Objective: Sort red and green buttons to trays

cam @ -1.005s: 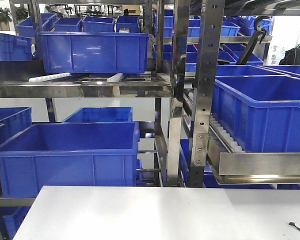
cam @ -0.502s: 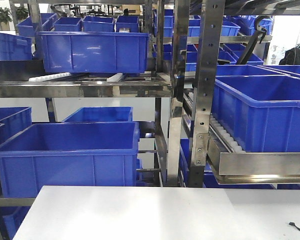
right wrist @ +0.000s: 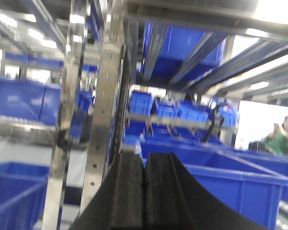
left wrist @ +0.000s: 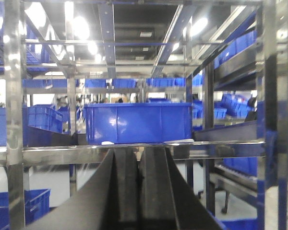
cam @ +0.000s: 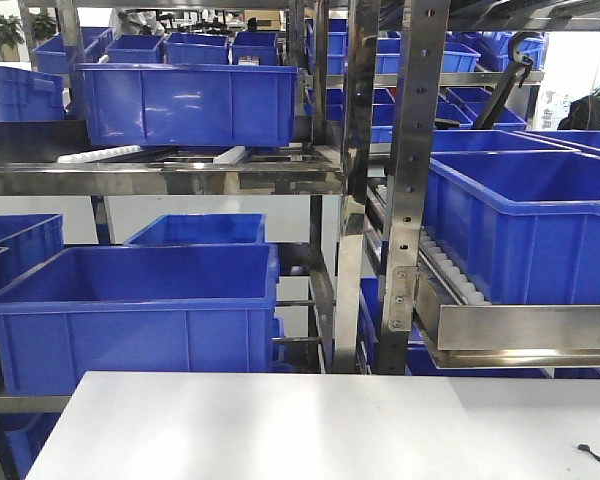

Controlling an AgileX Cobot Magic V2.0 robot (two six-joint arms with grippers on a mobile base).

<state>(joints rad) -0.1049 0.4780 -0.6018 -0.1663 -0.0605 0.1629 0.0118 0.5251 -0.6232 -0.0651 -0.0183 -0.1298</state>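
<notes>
- The left gripper (left wrist: 139, 158) is seen from its wrist camera with its two dark fingers (left wrist: 127, 191) drawn almost together. Only a thin slit is left between them, and nothing is held.
- It is pointed toward a steel rack (left wrist: 110, 152), on whose shelf a blue crate (left wrist: 138, 123) is set straight ahead.
- The right gripper (right wrist: 144, 160) is seen closed, its pads (right wrist: 127, 191) pressed against each other along a single seam. Nothing is gripped.
- Beyond it, a perforated steel upright (right wrist: 103, 120) is seen to the left and a large blue bin (right wrist: 230, 187) to the right. This picture is somewhat blurred.
- A person in green (right wrist: 282, 136) can be made out at the far right edge of the same view.
- In the front view, a white table (cam: 310, 425) is shown along the bottom, with a short black cable (cam: 598, 457) lying near its right edge.
- Behind the table, a lower crate (cam: 130, 320) is placed at the left and an upper crate (cam: 185, 103) on the shelf above it. A right crate (cam: 525, 225) is set on a roller track (cam: 455, 275).
- More blue crates are stacked on the racks further back.
- The buttons and the trays are not shown in any of the three views, so where they lie cannot be told.
</notes>
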